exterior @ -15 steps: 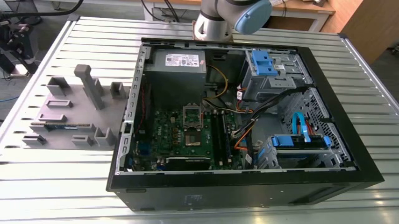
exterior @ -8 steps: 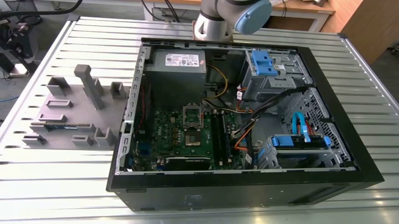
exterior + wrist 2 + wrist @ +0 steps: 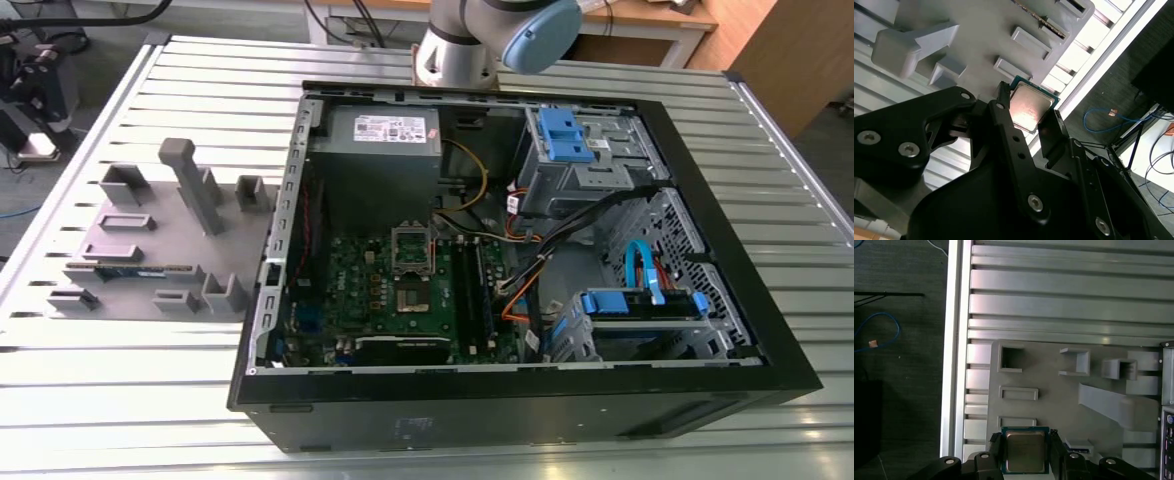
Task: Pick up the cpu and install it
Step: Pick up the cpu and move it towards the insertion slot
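The gripper (image 3: 1025, 452) is closed on the cpu (image 3: 1025, 450), its two dark fingers (image 3: 996, 450) pressing opposite edges of the chip, silver lid facing the cameras in both wrist views. The chip appears to hang clear above the grey fixture tray (image 3: 1054, 400), over the tray's edge, with the slatted metal table (image 3: 1054, 290) beneath. In the exterior view the tray (image 3: 160, 240) lies at the exterior view's left of the open computer case (image 3: 534, 400), and the socket (image 3: 411, 297) sits on the motherboard (image 3: 360, 290) inside it, well apart from the tray. The main risk I judge is the thin edge grip: a jolt could let the chip tilt or slide between the pads. A tilted or rotated chip would meet the socket askew and might damage its contacts. The case wall and the orange cables (image 3: 514, 300) just beside the socket could also snag the fingers.
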`<state>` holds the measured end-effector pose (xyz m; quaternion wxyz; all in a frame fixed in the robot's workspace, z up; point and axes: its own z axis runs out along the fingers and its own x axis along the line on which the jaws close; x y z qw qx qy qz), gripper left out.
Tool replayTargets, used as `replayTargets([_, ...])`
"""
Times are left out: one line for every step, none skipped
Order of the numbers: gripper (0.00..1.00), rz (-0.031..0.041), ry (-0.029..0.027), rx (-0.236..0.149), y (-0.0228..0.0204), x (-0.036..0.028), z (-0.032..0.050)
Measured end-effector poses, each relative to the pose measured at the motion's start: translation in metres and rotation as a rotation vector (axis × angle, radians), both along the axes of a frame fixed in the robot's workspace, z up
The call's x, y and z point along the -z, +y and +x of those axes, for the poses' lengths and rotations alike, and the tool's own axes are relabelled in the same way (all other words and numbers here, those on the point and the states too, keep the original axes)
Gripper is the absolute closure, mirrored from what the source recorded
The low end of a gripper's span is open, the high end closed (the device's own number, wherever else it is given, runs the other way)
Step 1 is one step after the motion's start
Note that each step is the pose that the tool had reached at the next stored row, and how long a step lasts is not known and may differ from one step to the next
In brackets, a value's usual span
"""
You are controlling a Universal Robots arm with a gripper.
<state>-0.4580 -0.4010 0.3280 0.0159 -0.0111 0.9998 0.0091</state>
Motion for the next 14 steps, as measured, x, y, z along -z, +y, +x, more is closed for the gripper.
replayTargets([0.53,0.0001,-0.0001,0.000,0.0000,-0.0008,0.0000])
replayTargets([0.53,0.0001,-0.0001,0.000,0.0000,-0.0016,0.0000])
replayTargets([0.53,0.0000,0.0000,0.000,0.0000,-0.0025,0.0000])
replayTargets([0.53,0.0001,-0.0001,0.000,0.0000,-0.0032,0.0000])
replayTargets([0.53,0.0001,-0.0001,0.000,0.0000,-0.0039,0.0000])
replayTargets([0.53,0.0001,-0.0001,0.000,0.0000,-0.0047,0.0000])
replayTargets([0.53,0.0001,-0.0001,0.000,0.0000,-0.0054,0.0000])
replayTargets([0.53,0.0002,-0.0002,0.000,0.0000,-0.0060,0.0000])
replayTargets([0.53,0.0001,-0.0002,0.000,0.0000,-0.0066,0.0000])
replayTargets([0.53,0.0001,-0.0002,0.000,0.0000,-0.0072,0.0000])
replayTargets([0.53,0.0002,-0.0001,0.000,0.0000,-0.0077,0.0000])
replayTargets([0.53,0.0001,-0.0001,0.000,0.0000,-0.0081,0.0000])
replayTargets([0.53,0.0002,-0.0002,0.000,0.0000,-0.0084,0.0000])
replayTargets([0.53,0.0002,-0.0002,0.000,0.0000,-0.0087,0.0000])
